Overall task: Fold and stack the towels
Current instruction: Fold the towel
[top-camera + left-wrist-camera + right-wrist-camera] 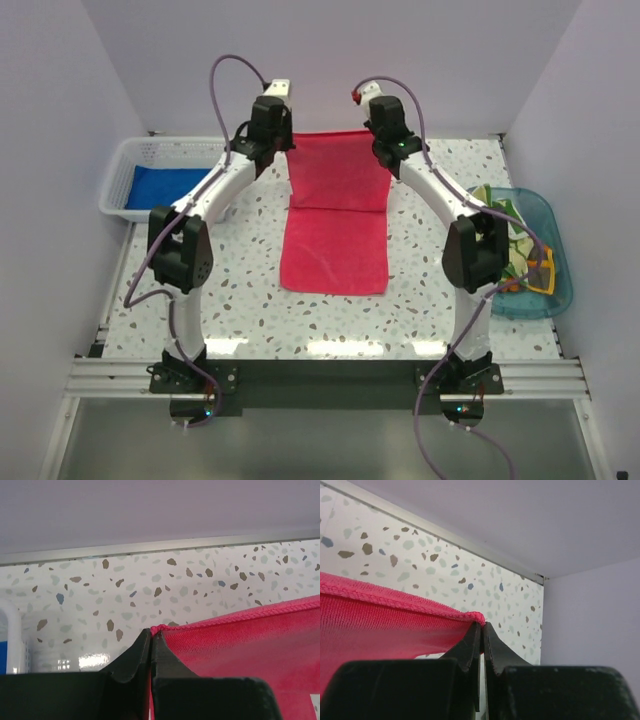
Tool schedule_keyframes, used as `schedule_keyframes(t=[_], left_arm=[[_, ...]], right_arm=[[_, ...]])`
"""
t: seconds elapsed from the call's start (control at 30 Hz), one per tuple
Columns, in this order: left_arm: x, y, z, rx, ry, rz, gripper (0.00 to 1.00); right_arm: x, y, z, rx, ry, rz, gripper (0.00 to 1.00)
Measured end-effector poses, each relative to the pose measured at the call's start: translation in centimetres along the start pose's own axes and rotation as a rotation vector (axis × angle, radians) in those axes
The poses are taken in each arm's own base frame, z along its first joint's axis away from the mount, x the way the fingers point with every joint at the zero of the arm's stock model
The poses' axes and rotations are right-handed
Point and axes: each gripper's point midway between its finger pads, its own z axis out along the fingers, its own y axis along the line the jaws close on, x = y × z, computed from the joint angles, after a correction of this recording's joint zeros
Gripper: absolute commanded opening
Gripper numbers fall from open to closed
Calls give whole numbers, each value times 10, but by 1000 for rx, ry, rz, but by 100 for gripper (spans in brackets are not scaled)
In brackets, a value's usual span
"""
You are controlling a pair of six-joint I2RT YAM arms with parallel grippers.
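From above, the pink towel is in the middle of the tabletop. Its near half lies flat. Its far half is lifted up off the tabletop near the far edge, with a fold line across where the two halves meet.

The left gripper is closed tight on the far left corner of the pink towel. The right gripper is closed tight on the far right corner. The top edge of the towel is pulled straight between them.

Only the view from above fully shows the other things. A white basket with little slots sits at the far left corner of the tabletop, and a blue towel lies in it. A see-through blue tub sits at the right edge. In it lie a green and yellow towel and a dark towel with orange trim, both bunched up.

The wrist views show small things that the top view does not. The black fingers press together with only a thin line between them, and the very tip of each pink corner peeks out on top. The towel looks soft and fuzzy, with a bumpy stitched edge. The tabletop is white with grey, brown and blue specks. The left wrist view also catches a bit of the white basket at its left side.
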Motion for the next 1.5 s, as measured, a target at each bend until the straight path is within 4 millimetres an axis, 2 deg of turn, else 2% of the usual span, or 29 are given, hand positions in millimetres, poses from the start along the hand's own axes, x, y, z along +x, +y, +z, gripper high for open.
schedule_keyframes(t=[0.13, 0.23, 0.37, 0.57, 0.67, 0.8, 0.87, 0.97, 1.03, 1.2, 1.3, 1.4, 1.5], left_arm=[[-2, 1, 26, -2, -32, 28, 1], [-9, 5, 40, -4, -61, 33, 1], [-30, 13, 49, -8, -119, 24, 1], [-56, 17, 48, 12, -194, 10, 1], [-53, 16, 47, 31, -191, 11, 1], [-20, 16, 35, 66, -114, 23, 1], [2, 17, 24, 86, -61, 28, 1], [27, 16, 4, 117, -2, 25, 1], [37, 15, -13, 140, 27, 22, 1], [48, 11, -57, 193, 60, 2, 1], [66, 10, -81, 208, 94, -9, 1], [93, 12, -101, 208, 144, -20, 2], [120, 17, -116, 199, 208, -32, 2]], right_arm=[[-1, 4, 33, 31, -25, -41, 0], [-9, 5, 49, 48, -55, -61, 0], [-28, -2, 56, 69, -123, -44, 0], [-58, -16, 51, 97, -219, -3, 0], [-51, -12, 53, 94, -213, -9, 0], [-20, 7, 51, 29, -157, -56, 0], [-2, 17, 43, -21, -133, -73, 0], [13, 23, 23, -94, -105, -82, 0], [16, 21, 4, -136, -96, -73, 0], [14, 11, -52, -215, -92, -44, 0], [20, 15, -81, -251, -60, -55, 0], [41, 30, -102, -296, 18, -86, 0], [75, 53, -117, -361, 137, -102, 0]])
